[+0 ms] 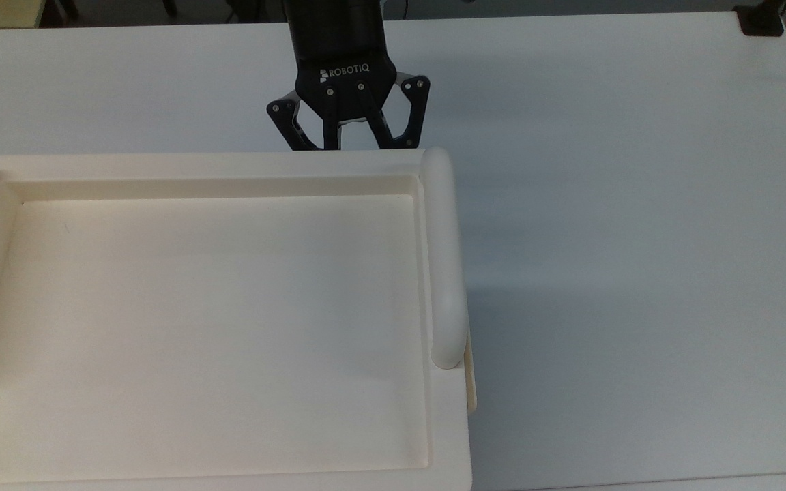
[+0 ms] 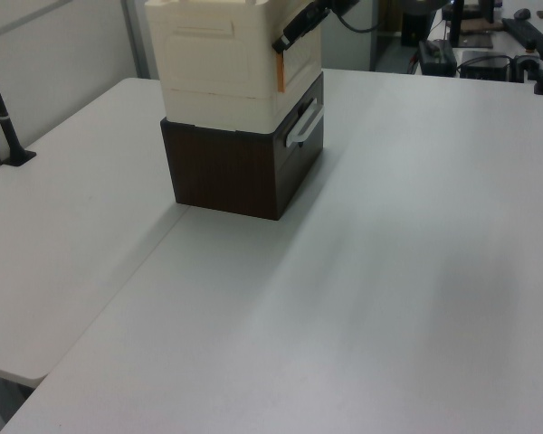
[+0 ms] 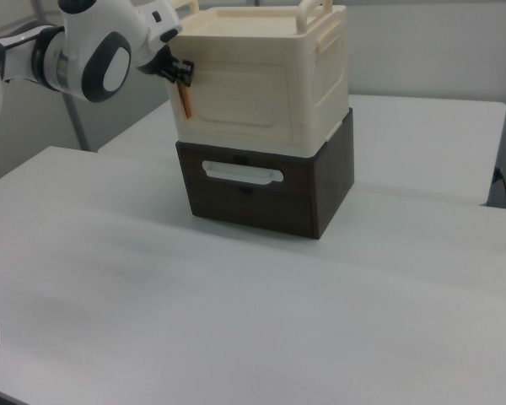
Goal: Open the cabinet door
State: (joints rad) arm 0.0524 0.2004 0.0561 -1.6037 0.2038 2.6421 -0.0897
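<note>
The cabinet (image 3: pixel 320 84) is a cream box with a tray-shaped top (image 1: pixel 215 167), standing on a dark brown drawer unit. The cabinet door (image 3: pixel 240 97) is the front panel facing the right view. A thin orange-brown strip (image 3: pixel 185 101) runs down the door's edge at the right view's left. My gripper (image 3: pixel 179 74) is pressed up to the top of that edge. In the top view the gripper (image 1: pixel 355 146) reaches in from above and its tips are hidden under the cabinet's rim. In the left view the gripper (image 2: pixel 288 38) sits at the cabinet's upper right corner, just above the strip (image 2: pixel 280 72).
The brown drawer unit (image 3: pixel 261 198) below has a white handle (image 3: pixel 240 175). A thick rounded rail (image 1: pixel 442 259) runs along the cabinet top's right side in the top view. White table (image 1: pixel 638 239) stretches wide around the cabinet. A dark clamp (image 1: pixel 761 20) sits at the table's far corner.
</note>
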